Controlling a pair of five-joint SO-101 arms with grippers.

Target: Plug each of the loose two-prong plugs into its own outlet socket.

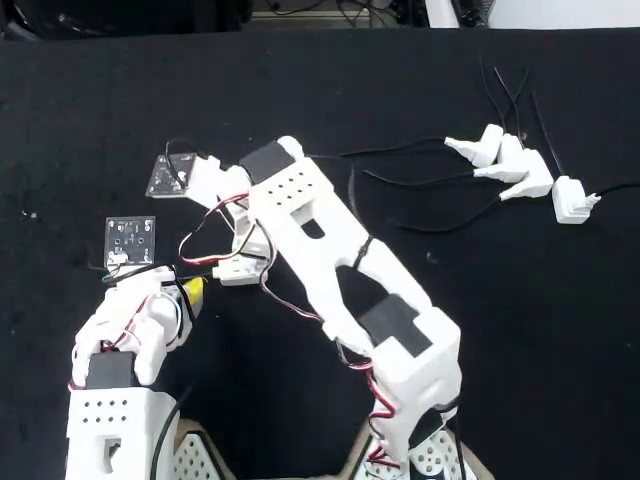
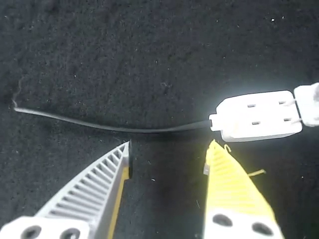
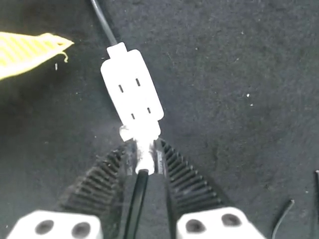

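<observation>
Right tool [image 3: 143, 152] clamped on a white plug [image 3: 141, 135], plug nose against the end of the outlet block [image 3: 132, 92], left of centre in the high view; can't tell if seated. Left tool [image 2: 169, 149] open, empty, just beside the block, not touching. Spare plugs [image 1: 510, 165] upper right of tabletop [image 1: 90, 90]. Risk: block unbraced, slides under a push; prongs skew and jam.

Robot lab bench — black-clothed table [image 1: 80, 90], cables [image 1: 345, 10] behind
</observation>
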